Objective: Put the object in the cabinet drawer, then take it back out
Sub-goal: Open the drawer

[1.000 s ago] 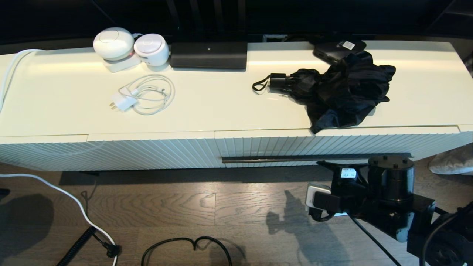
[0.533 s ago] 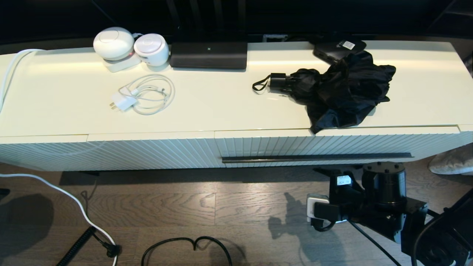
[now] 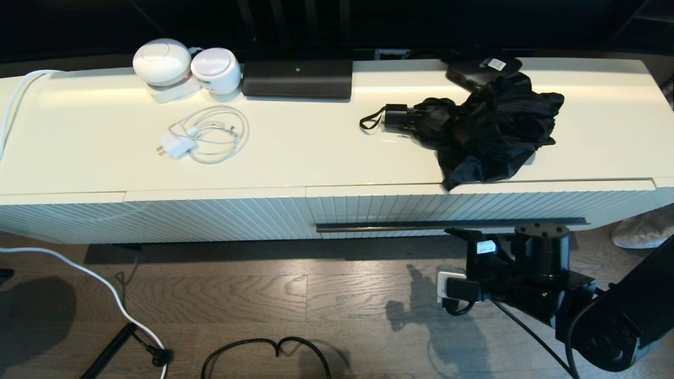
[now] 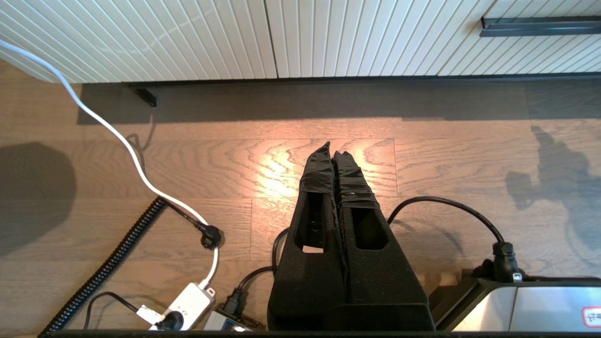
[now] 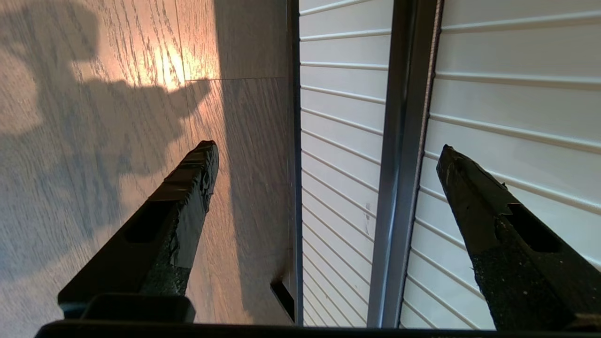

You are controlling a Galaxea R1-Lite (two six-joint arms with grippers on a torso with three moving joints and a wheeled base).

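The right gripper [image 5: 326, 155], fingers spread, faces the closed drawer's [image 3: 474, 208] bar handle [image 5: 403, 155]; the umbrella [image 3: 484, 131] lies near the cabinet top's [image 3: 316, 158] front edge. The left gripper [image 4: 333, 152], fingers together, hangs over the floor [image 4: 446, 159].

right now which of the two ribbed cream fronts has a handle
The cabinet drawer on the robot's right: a long dark bar handle runs along it. The left ribbed panel has none.

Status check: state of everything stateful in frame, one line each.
cabinet drawer: shut, front flush with the cabinet.
bar handle: not gripped, lies between the open fingers.
umbrella: folded, fabric loose and bunched, lying on the cabinet top, a fold over the front edge.
right gripper: open, at the bar handle.
left gripper: shut, empty, above the floor.
charger cable: coiled, unplugged, on the cabinet top.
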